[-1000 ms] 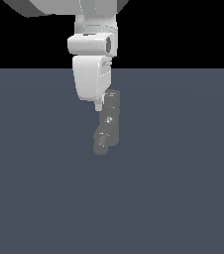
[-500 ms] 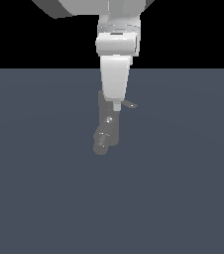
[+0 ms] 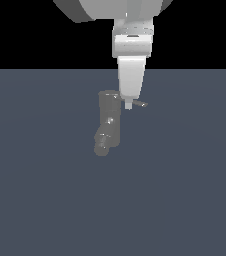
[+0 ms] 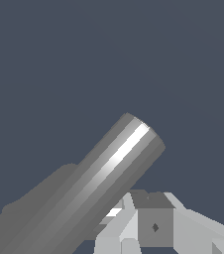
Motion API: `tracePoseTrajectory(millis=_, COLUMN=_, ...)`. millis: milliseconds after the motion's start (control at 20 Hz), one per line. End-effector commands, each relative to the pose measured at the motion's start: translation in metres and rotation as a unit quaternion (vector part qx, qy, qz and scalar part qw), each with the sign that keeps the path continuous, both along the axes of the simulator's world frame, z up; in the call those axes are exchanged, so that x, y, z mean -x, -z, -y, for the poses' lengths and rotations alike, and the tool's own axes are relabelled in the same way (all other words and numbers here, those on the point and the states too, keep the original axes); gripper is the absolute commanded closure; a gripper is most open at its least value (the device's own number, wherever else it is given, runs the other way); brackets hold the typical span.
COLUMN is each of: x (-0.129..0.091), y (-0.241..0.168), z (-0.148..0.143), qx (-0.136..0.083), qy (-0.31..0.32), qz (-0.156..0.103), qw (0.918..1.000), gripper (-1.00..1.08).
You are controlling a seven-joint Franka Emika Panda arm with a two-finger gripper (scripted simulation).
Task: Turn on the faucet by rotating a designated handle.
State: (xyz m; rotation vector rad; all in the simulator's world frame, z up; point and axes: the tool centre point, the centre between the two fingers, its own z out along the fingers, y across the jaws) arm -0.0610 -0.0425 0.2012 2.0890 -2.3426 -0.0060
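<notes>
In the exterior view the faucet point(image 3: 109, 119) is a dull-grey upright cylinder with a stubby spout point(image 3: 102, 146) at its lower end. The handle point(image 3: 141, 104) is a thin grey rod sticking out from the cylinder's top toward the exterior view's right. My gripper point(image 3: 128, 105) hangs straight down just to the right of the cylinder's top, its tip against the rod's inner part. I see it edge-on there. In the wrist view a grey cylinder point(image 4: 109, 178) runs diagonally right in front of my fingers point(image 4: 121, 228), which stand together with no gap and hold nothing.
The faucet stands on a flat dark blue-grey floor point(image 3: 185, 200) that fills the lower part of the exterior view. The white arm point(image 3: 131, 45) comes down from above. No other objects show.
My arm has moved toward the exterior view's right, from over the cylinder's left side to its right side. The handle, hidden at first, now sticks out further right.
</notes>
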Motion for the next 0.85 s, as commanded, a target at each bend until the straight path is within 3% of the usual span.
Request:
tracePoseTrajectory(millis=0, x=-0.009, y=0.0, z=0.014, qx=0.0, qy=0.005, qz=0.003, qw=1.0, gripper=1.08)
tracePoseTrajectory(millis=800, x=-0.046, y=0.0, z=0.069, qx=0.001, qy=0.012, qz=0.002, qw=0.9999, gripper=1.08)
